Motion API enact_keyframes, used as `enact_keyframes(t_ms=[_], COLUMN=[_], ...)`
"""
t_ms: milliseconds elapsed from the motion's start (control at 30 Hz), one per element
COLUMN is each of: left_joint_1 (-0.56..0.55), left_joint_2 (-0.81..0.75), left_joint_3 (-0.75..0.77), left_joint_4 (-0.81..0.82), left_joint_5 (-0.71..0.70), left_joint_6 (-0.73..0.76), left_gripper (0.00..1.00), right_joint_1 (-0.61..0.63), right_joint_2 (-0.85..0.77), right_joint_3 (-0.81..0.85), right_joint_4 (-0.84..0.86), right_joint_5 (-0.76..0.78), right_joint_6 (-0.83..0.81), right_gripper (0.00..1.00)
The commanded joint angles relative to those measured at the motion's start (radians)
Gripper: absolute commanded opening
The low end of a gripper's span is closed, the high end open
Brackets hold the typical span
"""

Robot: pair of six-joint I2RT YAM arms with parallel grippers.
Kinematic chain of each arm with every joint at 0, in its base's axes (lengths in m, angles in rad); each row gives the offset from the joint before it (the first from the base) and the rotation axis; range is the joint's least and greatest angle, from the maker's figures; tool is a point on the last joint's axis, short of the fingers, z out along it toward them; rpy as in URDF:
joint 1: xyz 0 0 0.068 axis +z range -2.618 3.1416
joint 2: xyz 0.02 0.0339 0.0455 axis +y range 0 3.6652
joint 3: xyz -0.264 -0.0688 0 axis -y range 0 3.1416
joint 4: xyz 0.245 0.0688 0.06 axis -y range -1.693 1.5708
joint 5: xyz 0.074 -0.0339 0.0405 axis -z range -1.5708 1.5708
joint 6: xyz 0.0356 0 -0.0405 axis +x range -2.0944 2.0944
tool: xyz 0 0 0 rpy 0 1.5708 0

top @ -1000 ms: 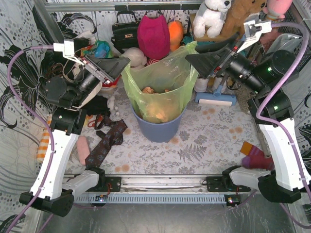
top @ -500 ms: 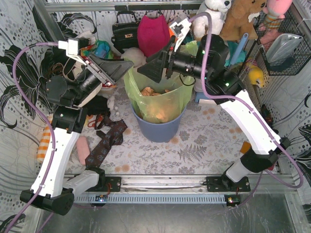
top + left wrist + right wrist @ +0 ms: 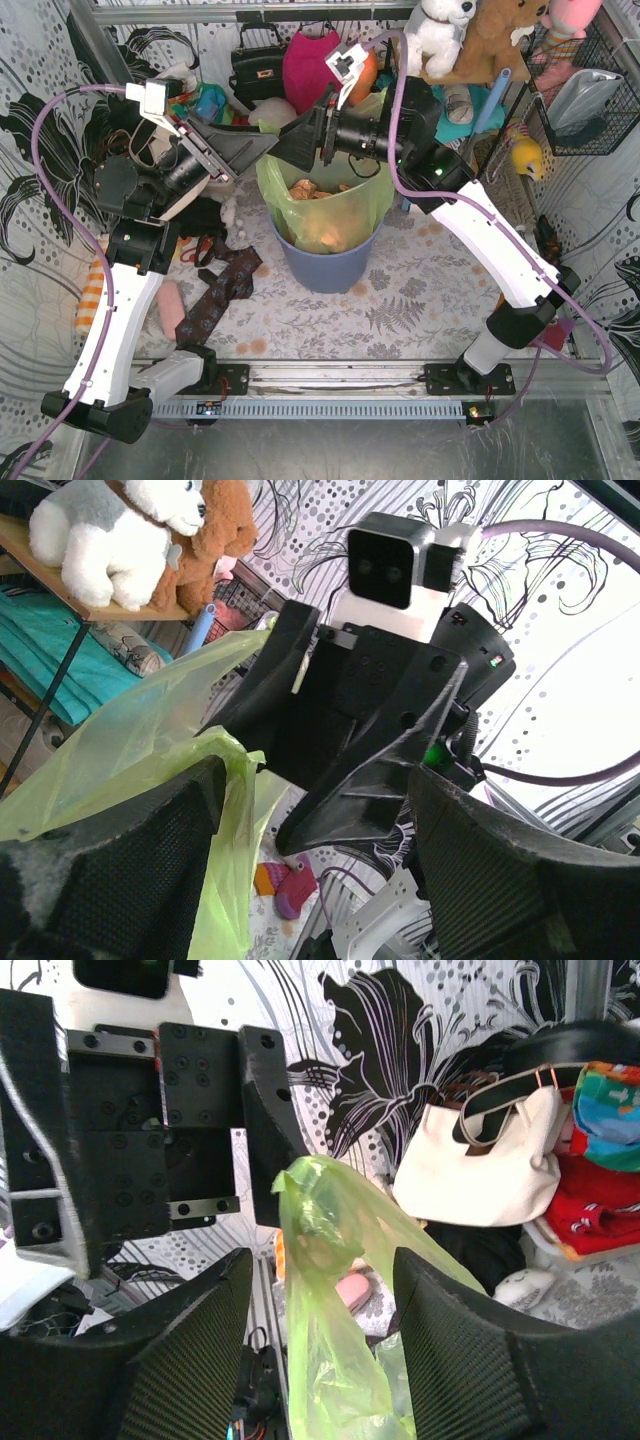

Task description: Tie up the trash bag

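Observation:
The trash bag (image 3: 335, 195), thin light-green plastic with crumpled brownish paper inside, stands open in a blue-grey bin (image 3: 325, 268) at the table's middle. My left gripper (image 3: 262, 143) and right gripper (image 3: 292, 147) face each other tip to tip over the bag's left rim. Both are open. In the right wrist view a raised flap of the bag (image 3: 330, 1260) stands between the fingers of my right gripper (image 3: 322, 1290), untouched by either pad. In the left wrist view the bag's edge (image 3: 150, 740) drapes against the left finger of my left gripper (image 3: 318, 800); the right gripper's body fills the view ahead.
A pink bag (image 3: 315, 70), a black handbag (image 3: 258, 62) and stuffed toys (image 3: 440, 30) line the back. A white handbag (image 3: 480, 1170) and clothes lie at the back left. A dark patterned cloth (image 3: 215, 295) lies left of the bin. A wire basket (image 3: 580, 90) hangs at the right.
My right arm has swung from the far right across the bag to its left rim, now facing the left gripper. The left gripper has shifted slightly right.

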Motion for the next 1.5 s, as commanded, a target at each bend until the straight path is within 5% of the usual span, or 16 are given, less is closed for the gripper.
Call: enact_keyframes(t_ms=[0, 100, 267, 333, 600, 1467], left_joint_1=[0.005, 0.005, 0.005, 0.004, 0.005, 0.005], left_joint_2=[-0.007, -0.011, -0.018, -0.022, -0.098, -0.104], left_joint_3=[0.035, 0.036, 0.06, 0.093, 0.201, -0.105], left_joint_4=[0.056, 0.055, -0.027, -0.112, -0.356, 0.123], left_joint_5=[0.044, 0.053, 0.041, 0.019, -0.198, 0.038], left_joint_6=[0.001, 0.005, 0.063, 0.123, 0.4, 0.366], left_gripper=[0.83, 0.84, 0.84, 0.84, 0.85, 0.85], right_joint_1=[0.006, 0.007, 0.008, 0.009, 0.007, 0.009], right_joint_2=[0.02, 0.025, 0.027, 0.02, -0.019, -0.015], right_joint_3=[-0.007, -0.009, -0.011, -0.017, -0.041, 0.1], right_joint_4=[0.065, 0.073, 0.066, 0.065, 0.06, 0.098], right_joint_5=[-0.022, -0.026, -0.015, -0.009, 0.027, -0.01], right_joint_6=[0.037, 0.04, 0.036, 0.032, 0.015, 0.034], right_gripper=[0.57, 0.54, 0.23, 0.18, 0.16, 0.1])
